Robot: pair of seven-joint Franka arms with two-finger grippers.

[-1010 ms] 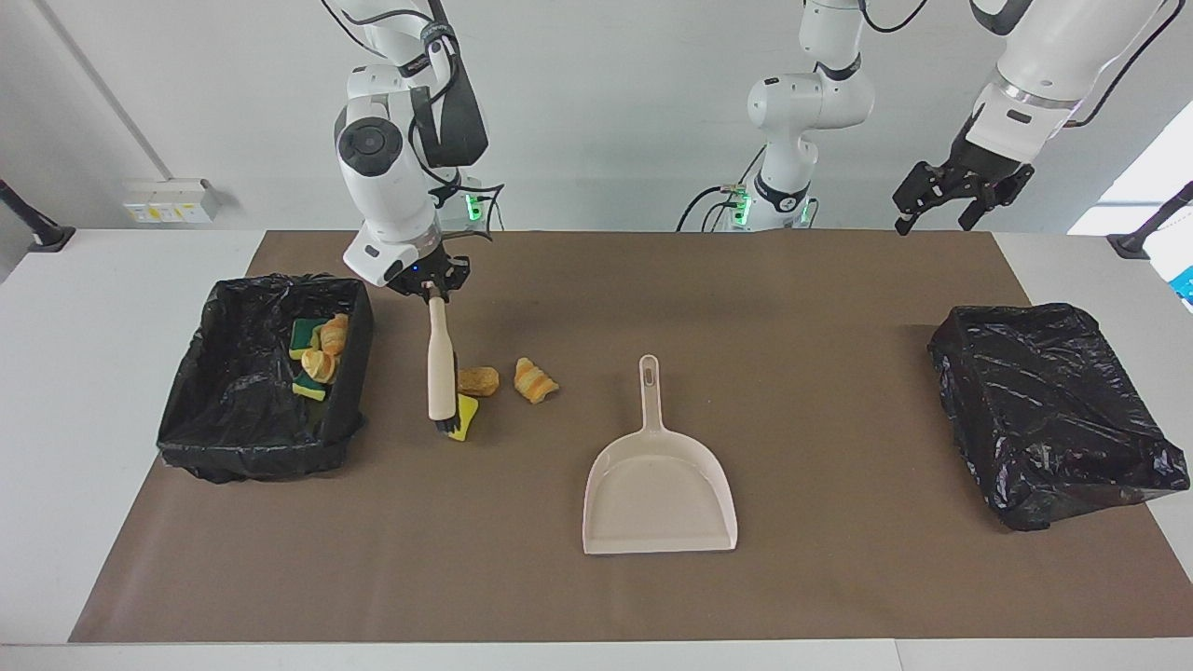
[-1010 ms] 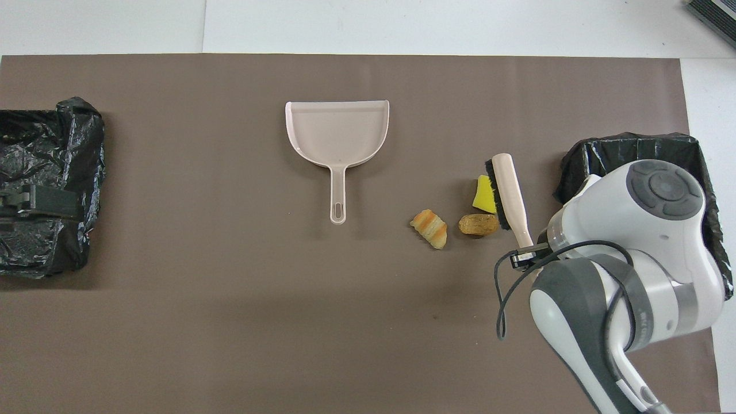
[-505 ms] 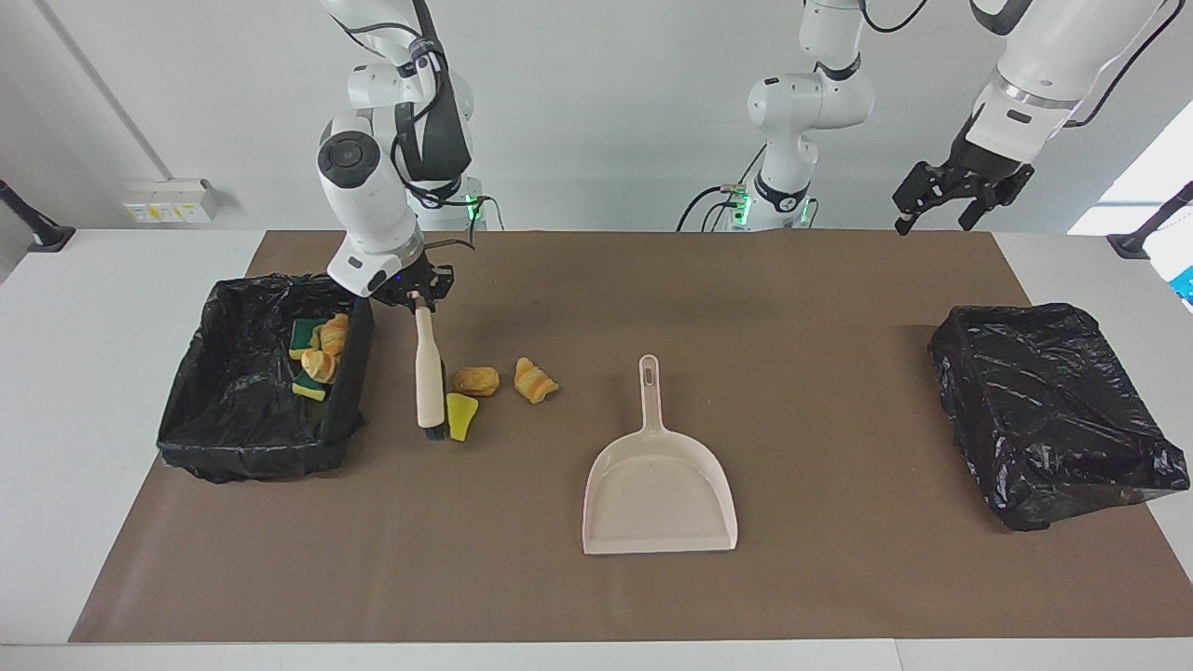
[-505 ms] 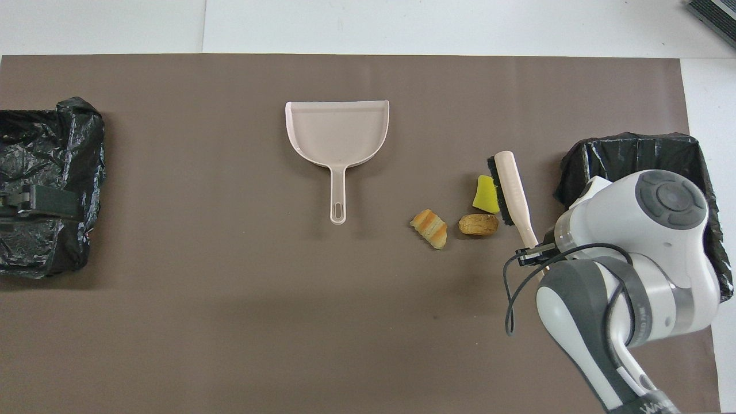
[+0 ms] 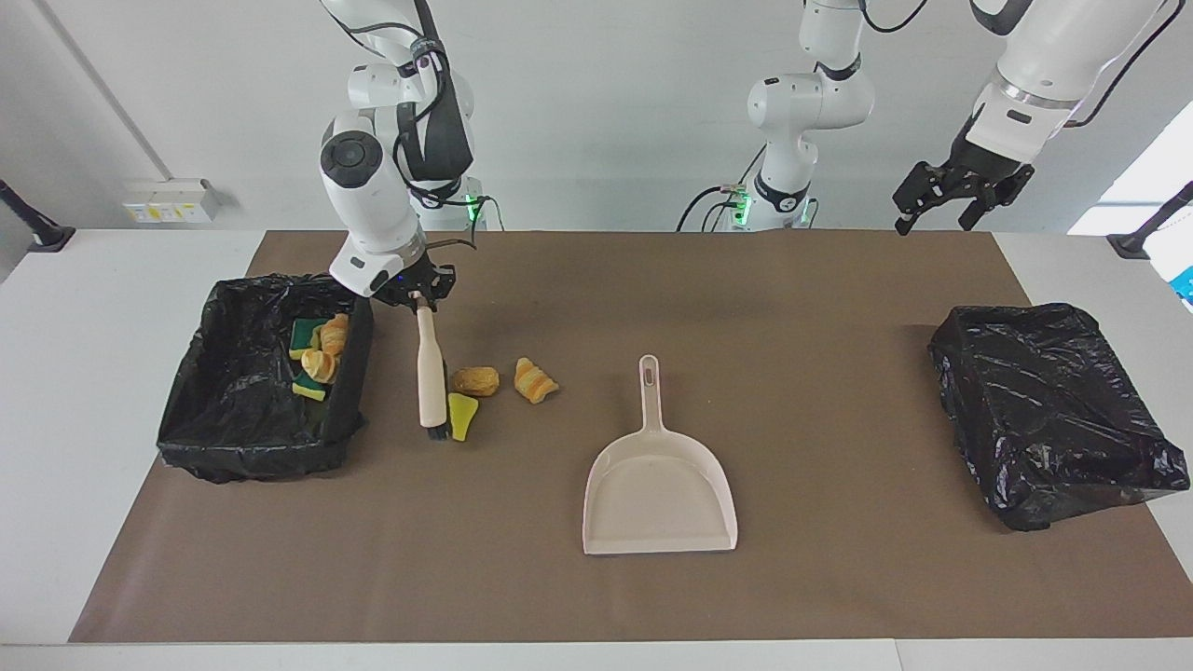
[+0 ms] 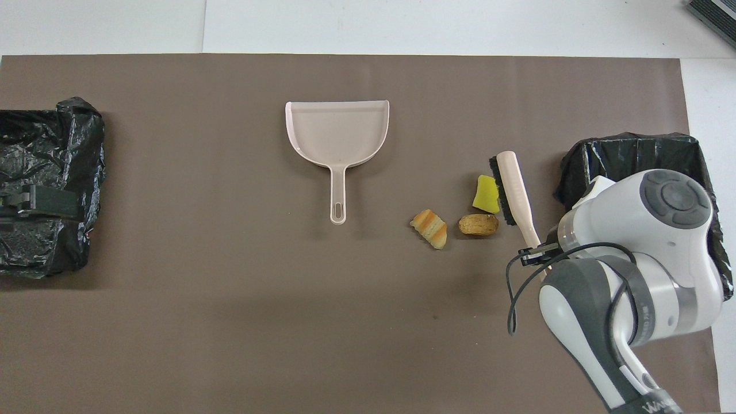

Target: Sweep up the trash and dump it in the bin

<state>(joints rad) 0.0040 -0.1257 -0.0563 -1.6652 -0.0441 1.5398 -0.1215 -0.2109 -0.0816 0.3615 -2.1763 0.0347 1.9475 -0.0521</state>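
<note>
The right hand [image 5: 417, 296] was clamped on the handle end of a cream hand brush [image 5: 431, 373], whose bristled head hung above the brown mat [image 5: 596, 596] covering the worktop, beside a yellow sponge piece [image 5: 460, 415]. Just beside that piece lay a brown bread roll [image 5: 476, 380] and a striped croissant [image 5: 535, 380]. More sponge and pastry scraps [image 5: 317, 359] lay inside the black-lined bin [image 5: 210, 438] at the right arm's end. The beige dustpan [image 5: 659, 485] sat empty mid-mat. A second lined bin [image 5: 1053, 410] stood at the left arm's end. The left hand [image 5: 946, 200] waited raised, fingers spread, holding nothing.
</note>
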